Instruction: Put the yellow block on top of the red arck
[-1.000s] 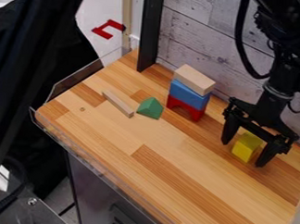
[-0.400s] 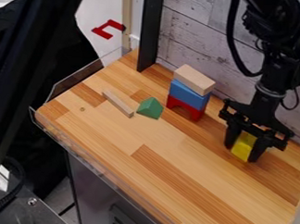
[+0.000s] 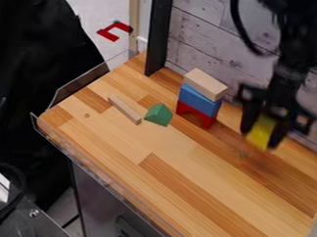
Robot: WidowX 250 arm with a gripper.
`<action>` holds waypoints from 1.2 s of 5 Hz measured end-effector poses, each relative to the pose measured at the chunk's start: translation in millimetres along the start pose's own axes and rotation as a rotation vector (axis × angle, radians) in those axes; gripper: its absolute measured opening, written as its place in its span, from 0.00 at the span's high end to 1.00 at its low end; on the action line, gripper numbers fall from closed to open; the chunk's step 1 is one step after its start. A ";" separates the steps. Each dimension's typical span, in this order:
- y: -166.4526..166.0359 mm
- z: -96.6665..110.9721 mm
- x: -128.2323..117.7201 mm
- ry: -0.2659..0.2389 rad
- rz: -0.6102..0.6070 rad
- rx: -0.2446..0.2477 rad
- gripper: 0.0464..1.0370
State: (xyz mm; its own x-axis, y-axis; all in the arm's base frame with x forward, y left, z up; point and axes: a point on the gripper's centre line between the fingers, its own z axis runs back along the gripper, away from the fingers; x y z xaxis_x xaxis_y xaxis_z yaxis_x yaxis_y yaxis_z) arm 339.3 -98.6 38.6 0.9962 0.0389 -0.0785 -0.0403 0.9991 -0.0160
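At the right of the camera view, my gripper [image 3: 260, 138] is shut on the yellow block [image 3: 261, 133], which hangs above the table between the two fingers. To its left stands the red arch [image 3: 197, 115] on the wood surface, at the bottom of a stack. A blue block [image 3: 200, 100] lies on the arch, and a natural wood block [image 3: 205, 84] lies on the blue one. Gripper and yellow block are to the right of this stack, apart from it.
A green triangular block [image 3: 158, 114] and a thin wooden stick [image 3: 125, 109] lie left of the stack on the table [image 3: 165, 189]. A plank wall [image 3: 210, 34] and a black post [image 3: 158, 34] stand behind. A clear rim [image 3: 106, 187] runs along the left edge.
The gripper's fingers closed on the yellow block, which has since been lifted off the table. The stack, green block and stick have stayed put.
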 end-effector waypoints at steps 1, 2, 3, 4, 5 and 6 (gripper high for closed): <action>13.5 39.6 0.7 -0.069 0.037 -0.019 0.49; 29.8 57.5 1.2 -0.093 0.056 -0.048 0.49; 48.0 55.6 2.9 -0.075 0.083 -0.045 0.49; 67.3 45.8 7.8 -0.044 0.092 -0.024 0.49; 82.3 31.0 13.3 0.006 0.102 0.019 0.49; 89.5 28.6 17.1 0.024 0.111 0.036 0.49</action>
State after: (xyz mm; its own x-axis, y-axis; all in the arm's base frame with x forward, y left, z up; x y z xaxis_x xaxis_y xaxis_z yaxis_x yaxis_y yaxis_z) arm 354.9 -7.9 64.3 0.9835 0.1493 -0.1019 -0.1470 0.9887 0.0301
